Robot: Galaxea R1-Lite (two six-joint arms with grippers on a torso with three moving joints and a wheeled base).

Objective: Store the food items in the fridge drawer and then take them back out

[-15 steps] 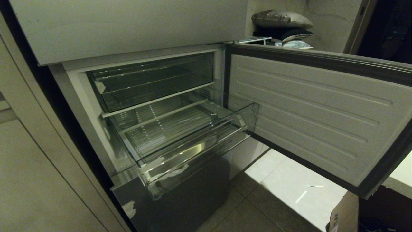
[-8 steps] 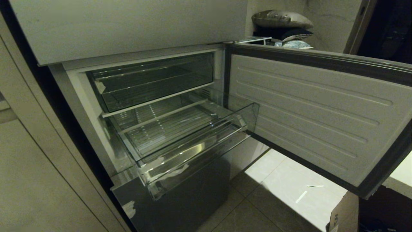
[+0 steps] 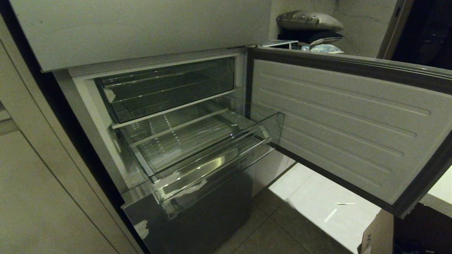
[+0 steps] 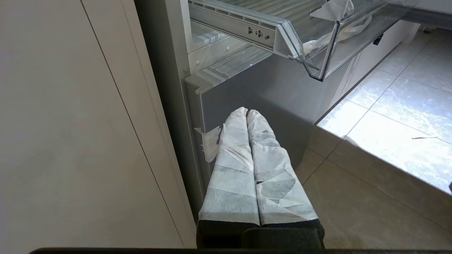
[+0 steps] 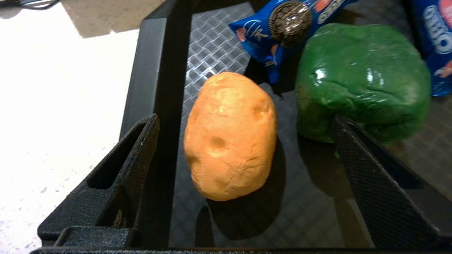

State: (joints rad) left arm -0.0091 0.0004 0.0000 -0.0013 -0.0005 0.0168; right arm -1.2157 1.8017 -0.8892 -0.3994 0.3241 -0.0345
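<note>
Potato is lying in a black tray directly between the right end effector's wide-apart fingers, long axis pointing away; left end effector, fingers together, is hanging by the fridge.

The head view is dim and yellowish with bowed edges, a bright patch on the pale tiled floor at five o'clock, while glare glints on the glossy green wrapped lump.
</note>
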